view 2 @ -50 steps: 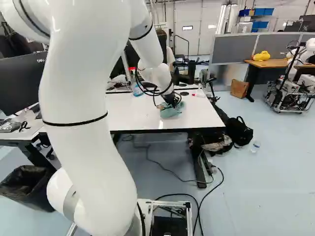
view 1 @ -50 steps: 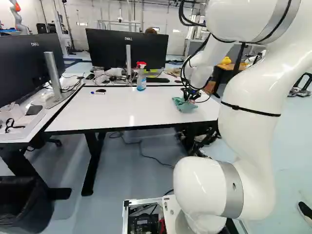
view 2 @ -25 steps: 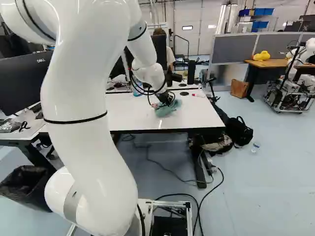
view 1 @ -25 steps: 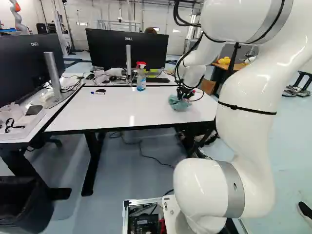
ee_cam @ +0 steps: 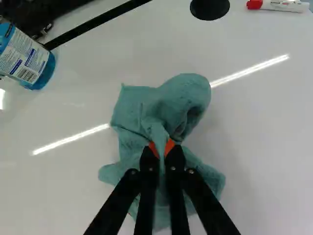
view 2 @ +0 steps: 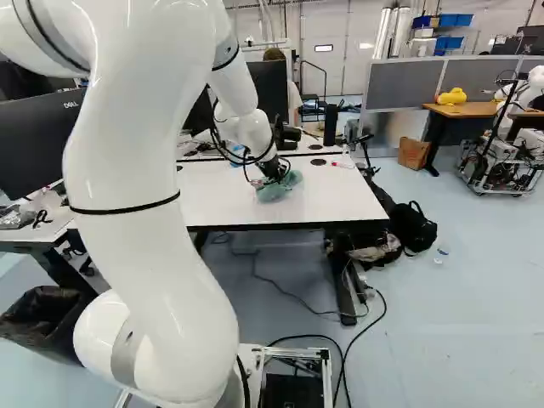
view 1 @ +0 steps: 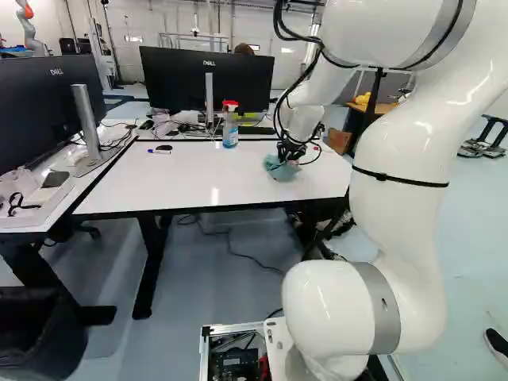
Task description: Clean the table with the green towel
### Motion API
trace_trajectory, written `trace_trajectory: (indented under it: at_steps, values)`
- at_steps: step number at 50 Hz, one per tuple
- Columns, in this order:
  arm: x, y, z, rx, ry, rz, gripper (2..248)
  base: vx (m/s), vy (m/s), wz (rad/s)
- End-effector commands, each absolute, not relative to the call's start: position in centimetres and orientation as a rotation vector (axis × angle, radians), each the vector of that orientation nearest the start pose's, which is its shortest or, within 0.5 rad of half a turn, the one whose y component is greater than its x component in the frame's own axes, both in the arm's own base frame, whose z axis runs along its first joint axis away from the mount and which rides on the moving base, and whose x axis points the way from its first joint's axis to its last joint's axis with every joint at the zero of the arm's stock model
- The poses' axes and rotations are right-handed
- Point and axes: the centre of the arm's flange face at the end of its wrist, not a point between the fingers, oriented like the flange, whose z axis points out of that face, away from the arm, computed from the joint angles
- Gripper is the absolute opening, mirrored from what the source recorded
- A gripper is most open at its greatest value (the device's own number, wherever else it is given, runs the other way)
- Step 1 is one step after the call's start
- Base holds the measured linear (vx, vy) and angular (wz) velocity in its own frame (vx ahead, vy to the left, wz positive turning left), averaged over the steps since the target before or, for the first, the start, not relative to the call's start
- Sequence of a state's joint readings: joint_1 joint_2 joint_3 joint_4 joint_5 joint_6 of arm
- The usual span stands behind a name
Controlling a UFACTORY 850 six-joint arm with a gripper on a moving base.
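My gripper is low over the white table, toward its right part in the left base view. In the wrist view the gripper is shut on a pinched fold of the green towel, an orange pad on each side of the cloth. The crumpled towel spreads out on the tabletop around and beneath the fingers. Its underside is hidden.
A spray bottle stands near the table's far edge, before a monitor. A dark marker lies far left, a red-capped marker far right. Another robot stands beyond, at the right.
My arm has moved a little left over the table, and the towel has moved with the gripper, sliding away from the table's right side. The base has not moved.
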State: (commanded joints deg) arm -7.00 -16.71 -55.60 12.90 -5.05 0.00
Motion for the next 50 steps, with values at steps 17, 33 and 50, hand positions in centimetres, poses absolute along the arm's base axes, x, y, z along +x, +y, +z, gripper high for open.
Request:
trace_trajectory:
  at_steps: [17,33,50]
  values:
    - [53.3,-3.6,42.6,-2.917,0.424,-0.886,30,0.000,0.000,0.000]
    - [51.1,-1.5,42.7,-2.920,0.368,-0.867,30,0.000,0.000,0.000]
    - [48.0,0.1,42.7,-2.923,0.324,-0.848,30,0.000,0.000,0.000]
